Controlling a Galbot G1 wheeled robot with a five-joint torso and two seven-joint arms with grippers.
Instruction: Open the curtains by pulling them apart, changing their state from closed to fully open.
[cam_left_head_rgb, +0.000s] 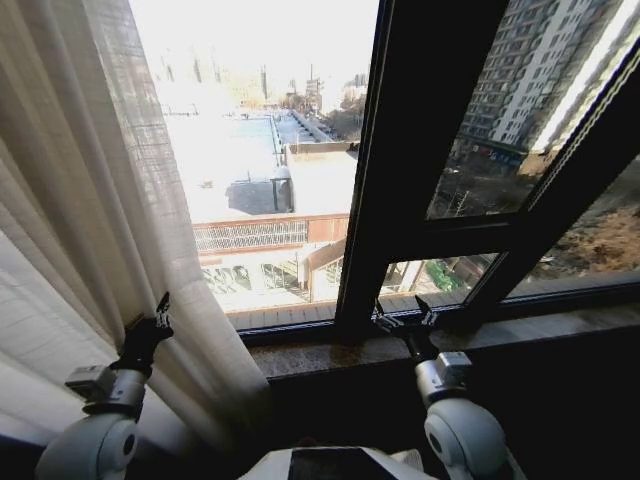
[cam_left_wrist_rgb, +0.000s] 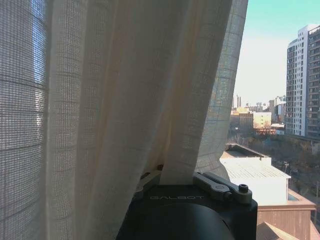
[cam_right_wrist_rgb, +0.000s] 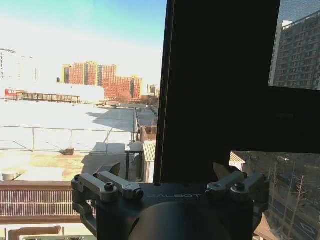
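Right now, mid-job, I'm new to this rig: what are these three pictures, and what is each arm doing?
The wide picture comes from the robot's head camera, looking down at both arms and the window. The other two come from cameras on each wrist, looking out past the fingers.

The left gripper is shut on the curtain; its wrist view shows the sheer white fabric pinched between the fingers. That panel is gathered at the left, so the glass is uncovered.

The right gripper is open and holds nothing. It hovers near the stone window sill, in front of the dark window frame.
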